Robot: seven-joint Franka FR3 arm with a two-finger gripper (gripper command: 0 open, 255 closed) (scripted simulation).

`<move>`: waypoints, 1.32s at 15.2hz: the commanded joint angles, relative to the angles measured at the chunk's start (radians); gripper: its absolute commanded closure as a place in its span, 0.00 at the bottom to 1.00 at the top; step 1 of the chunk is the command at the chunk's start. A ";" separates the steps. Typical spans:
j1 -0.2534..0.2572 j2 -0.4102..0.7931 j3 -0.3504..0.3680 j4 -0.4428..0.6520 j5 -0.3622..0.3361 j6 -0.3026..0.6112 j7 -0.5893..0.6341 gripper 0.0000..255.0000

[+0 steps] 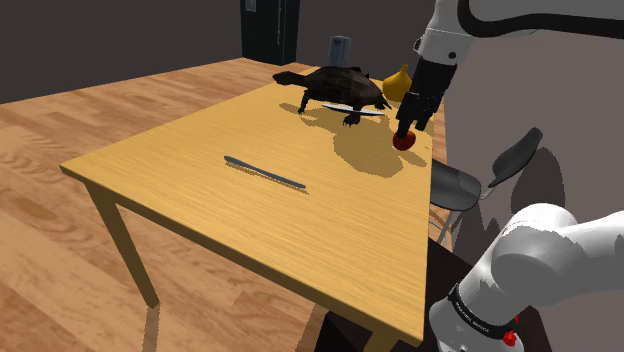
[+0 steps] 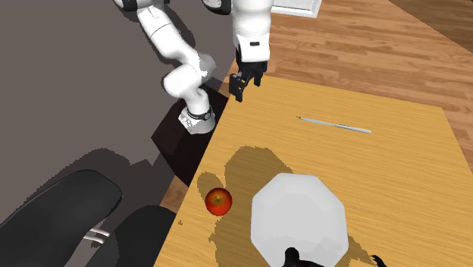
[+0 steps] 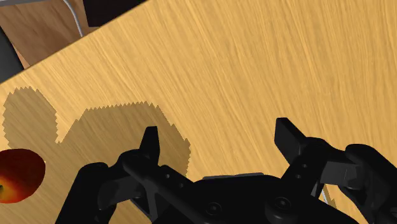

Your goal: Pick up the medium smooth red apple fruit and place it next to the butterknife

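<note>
The red apple (image 1: 404, 141) rests on the wooden table (image 1: 200, 200) near its edge on the stand's side, close to a dark turtle figure (image 1: 335, 88). The second exterior view also has the apple (image 2: 218, 201), close to the table's edge. The butterknife (image 1: 265, 174), thin and grey, lies flat mid-table; it is also the butterknife (image 2: 333, 124) well away from the apple. My gripper (image 1: 406, 124) hovers above the table near the apple, open and holding nothing. In the wrist view the gripper (image 3: 219, 143) points at bare wood, with the apple (image 3: 19, 175) off to the side of one finger.
A yellow gourd-like thing (image 1: 398, 82) and a grey cup (image 1: 340, 48) stand behind the turtle. A black chair (image 1: 470, 180) sits by the table's edge near the stand. A large white faceted object (image 2: 299, 220) sits close to the second exterior view's camera.
</note>
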 commanded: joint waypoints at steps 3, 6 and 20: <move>-0.013 0.030 -0.039 -0.002 -0.023 0.039 -0.041 0.00; -0.031 0.084 -0.098 0.005 -0.052 0.098 -0.102 0.00; -0.069 0.456 -0.368 0.182 -0.052 0.339 -0.406 0.00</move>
